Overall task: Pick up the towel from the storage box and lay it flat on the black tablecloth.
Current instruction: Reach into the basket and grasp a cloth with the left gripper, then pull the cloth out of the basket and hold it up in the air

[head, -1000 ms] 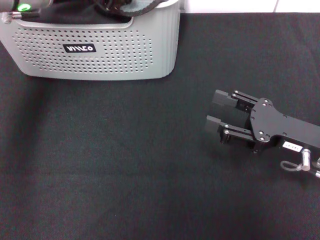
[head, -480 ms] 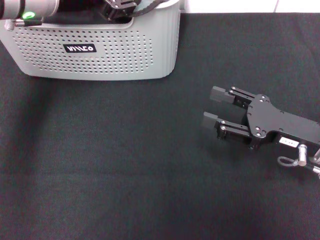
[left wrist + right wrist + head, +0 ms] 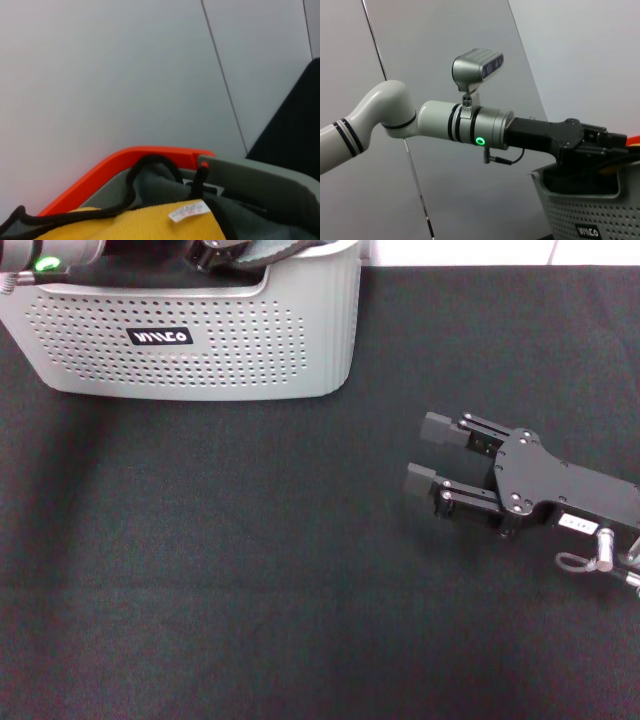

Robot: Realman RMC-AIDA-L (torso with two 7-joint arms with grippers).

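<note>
Pale grey wall panels [image 3: 445,45] behind, split by thin dark vertical seams [image 3: 225,80]; a strip of white surface [image 3: 460,252] along the far edge; soft, even light

You have the box [image 3: 200,335] at the far left of the table, standing on the tablecloth [image 3: 250,570]. The left pincer [image 3: 215,252] is over the box's far part, reaching in from the left. Inside the box lies the towel [image 3: 165,185], with another cloth [image 3: 135,225] on it. The right pincer [image 3: 425,452] is well apart, to the right and nearer to you, over the tablecloth, pointing left toward the box.
</note>
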